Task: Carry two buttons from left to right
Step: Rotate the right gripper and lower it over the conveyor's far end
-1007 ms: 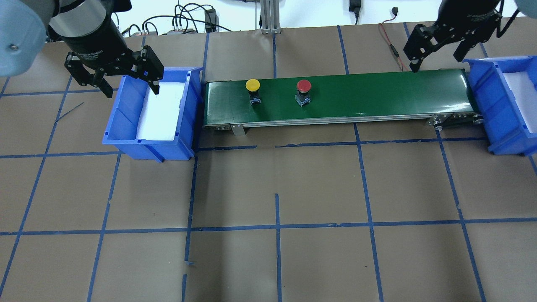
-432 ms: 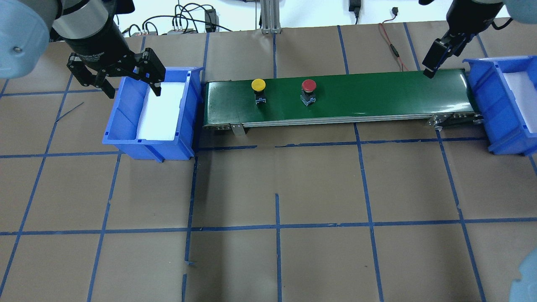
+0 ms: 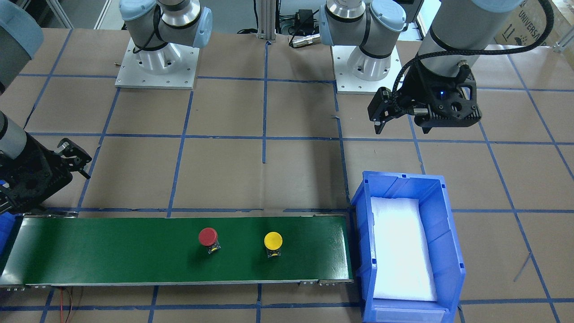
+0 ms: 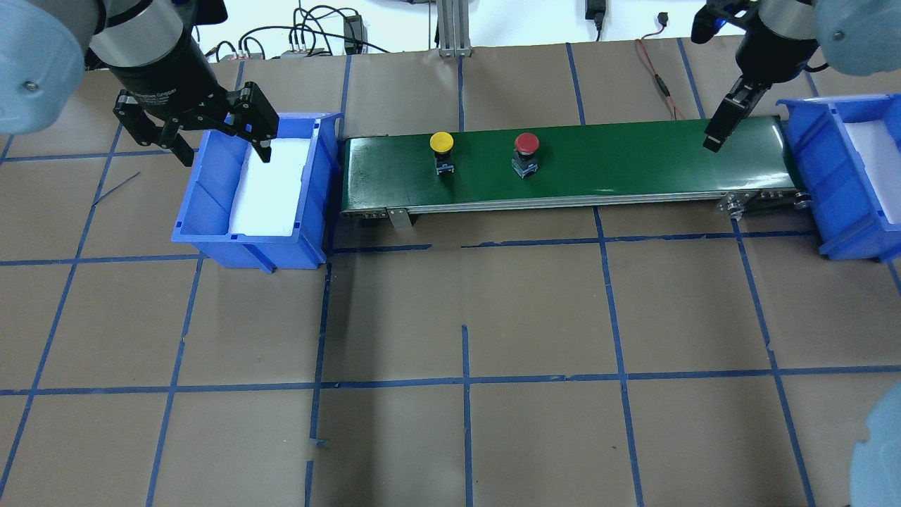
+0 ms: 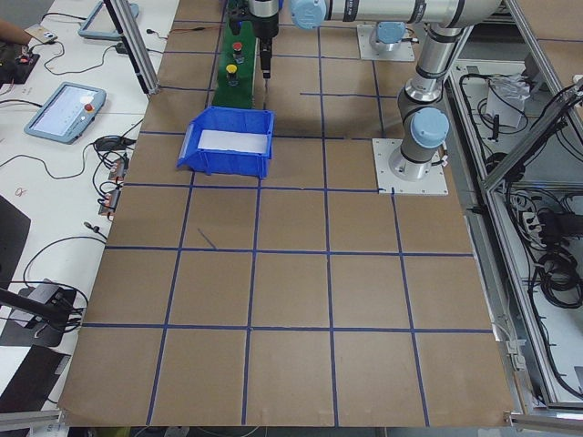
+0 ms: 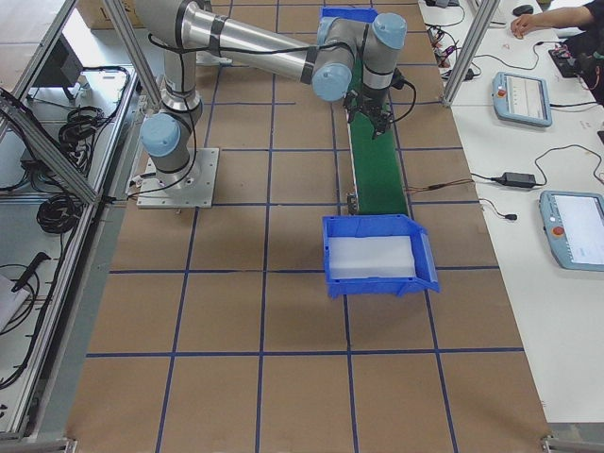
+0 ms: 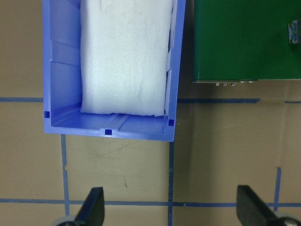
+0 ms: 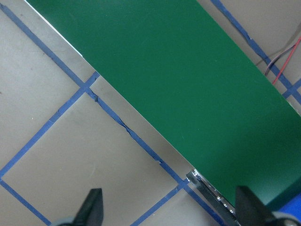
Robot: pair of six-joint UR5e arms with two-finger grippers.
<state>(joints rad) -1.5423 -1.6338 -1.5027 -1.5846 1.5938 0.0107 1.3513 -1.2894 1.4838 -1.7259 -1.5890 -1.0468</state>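
2 domed caps, red button [image 4: 526, 144], yellow button [image 4: 441, 143], smooth green belt [image 4: 633, 160]

I count five things here.
One red button [image 4: 526, 143], one yellow button [image 4: 441, 141], one green belt [image 4: 633, 162], two blue bins: left bin [image 4: 209, 190], right bin [image 4: 818, 169].

Green conveyor [image 4: 633, 158] spans blue bin [image 4: 211, 176] to second blue bin [image 4: 816, 169] — white foam [image 4: 271, 186] in both.

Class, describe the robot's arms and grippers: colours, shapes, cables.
The left arm and right arm are silver tubes with pale blue joint caps. The left gripper and right gripper are black, two-fingered. A black braided cable runs to the left wrist.
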